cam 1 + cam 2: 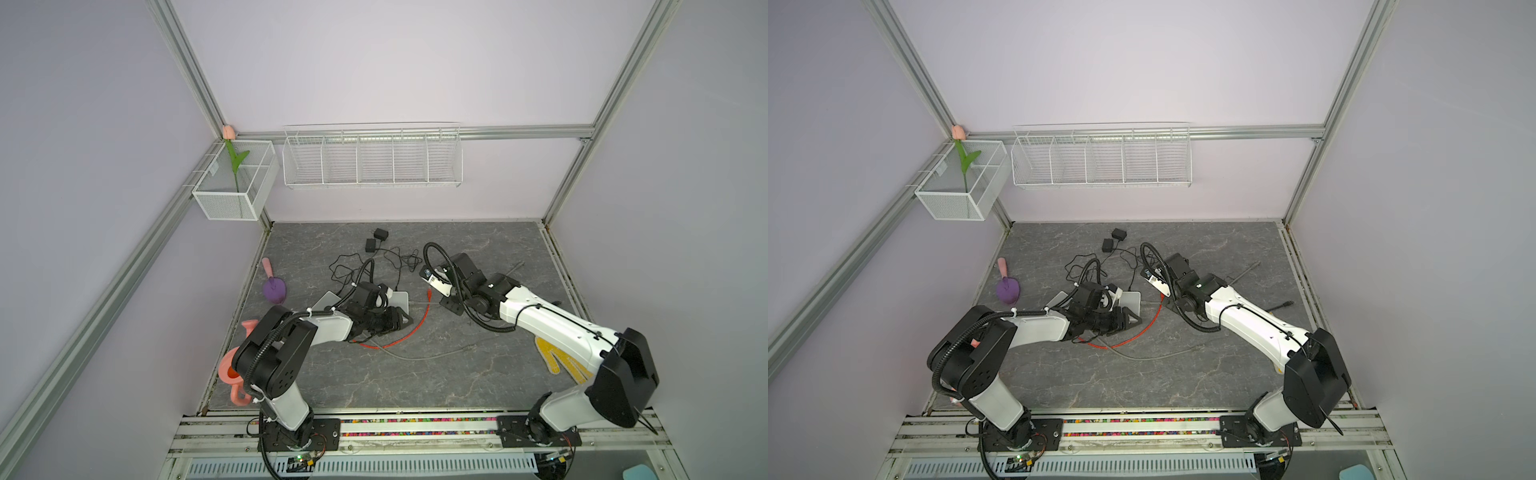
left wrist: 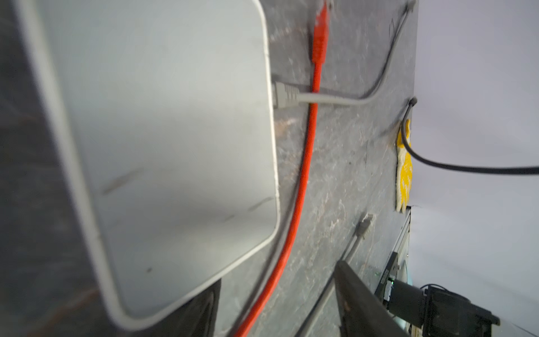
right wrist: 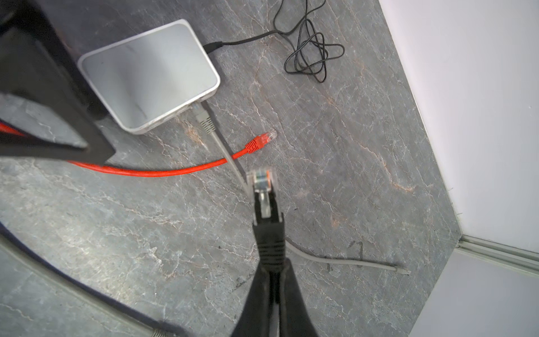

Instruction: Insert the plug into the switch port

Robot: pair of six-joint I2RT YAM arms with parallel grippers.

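Now our right claw [image 3: 274, 271] pinches the black-booted clear network plug [image 3: 261, 179], nose aimed at the flat white plastic switch [image 3: 151, 73] but well short of it. Our left claw [image 1: 394, 320], spread, hangs just beside the switch, we reckon to brace it.

Both top views: light even and diffuse, pale walls [image 1: 374, 62] bright. Faint, soft-edged shadows on the grey table [image 1: 415, 374]. Frame posts [image 1: 195, 83] splay toward the frame edges, a wide-angle distortion. Left wrist view: white switch [image 2: 163, 131] close to the lens, blurred, with a grey shading band. Right wrist view: plug [image 3: 261, 181] reasonably sharp, the dark foreground soft.
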